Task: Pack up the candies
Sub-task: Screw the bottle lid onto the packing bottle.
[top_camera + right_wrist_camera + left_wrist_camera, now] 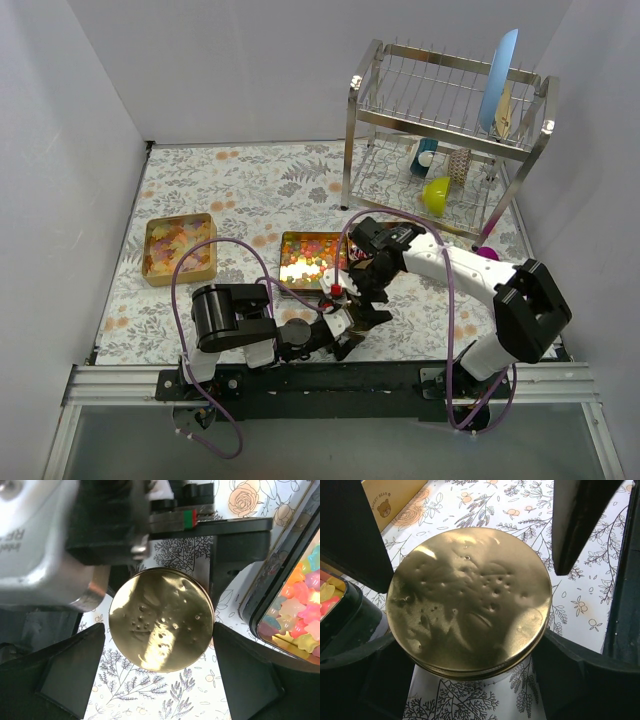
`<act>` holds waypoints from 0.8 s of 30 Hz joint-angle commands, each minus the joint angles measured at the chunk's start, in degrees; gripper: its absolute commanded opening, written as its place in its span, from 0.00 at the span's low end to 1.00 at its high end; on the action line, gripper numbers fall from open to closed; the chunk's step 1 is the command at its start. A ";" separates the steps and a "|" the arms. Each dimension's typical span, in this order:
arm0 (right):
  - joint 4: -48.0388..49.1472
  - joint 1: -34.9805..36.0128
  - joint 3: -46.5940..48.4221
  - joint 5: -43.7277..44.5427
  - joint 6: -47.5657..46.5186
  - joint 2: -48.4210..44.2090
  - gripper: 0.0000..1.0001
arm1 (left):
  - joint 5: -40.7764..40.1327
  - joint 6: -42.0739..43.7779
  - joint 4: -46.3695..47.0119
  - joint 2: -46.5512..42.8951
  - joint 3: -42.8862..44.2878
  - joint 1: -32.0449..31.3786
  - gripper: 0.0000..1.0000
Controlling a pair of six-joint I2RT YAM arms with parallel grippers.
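Note:
The flat gold lid (470,600) sits on a jar, which is mostly hidden beneath it. My left gripper (470,640) is shut on that jar just under the lid. My right gripper (159,627) is open and straddles the lid (161,620): one finger touches its rim and a sliver of cloth shows at the other. Both grippers meet near the table's front middle, left (345,335) and right (362,300). Multicoloured candies (312,260) fill a rectangular tin, also seen in the right wrist view (300,610). Orange-yellow candies (180,245) fill a square box.
A metal dish rack (450,140) stands at the back right with a blue plate, a yellow bowl and a cup. A purple scoop (487,253) lies by its foot. White walls enclose the floral cloth (250,190). A cardboard box (395,500) shows in the left wrist view.

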 commanded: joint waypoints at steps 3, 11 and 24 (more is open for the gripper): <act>-4.72 0.41 -6.38 0.68 0.42 -5.12 0.94 | -6.06 6.07 5.43 6.16 -3.60 0.67 0.00; -11.13 0.06 -13.41 3.23 1.57 -13.37 0.94 | -6.16 4.49 5.09 5.99 -3.42 1.47 0.00; -8.27 -7.85 -4.72 1.31 0.49 -18.14 0.94 | -3.87 4.93 4.12 6.08 -3.42 1.38 0.00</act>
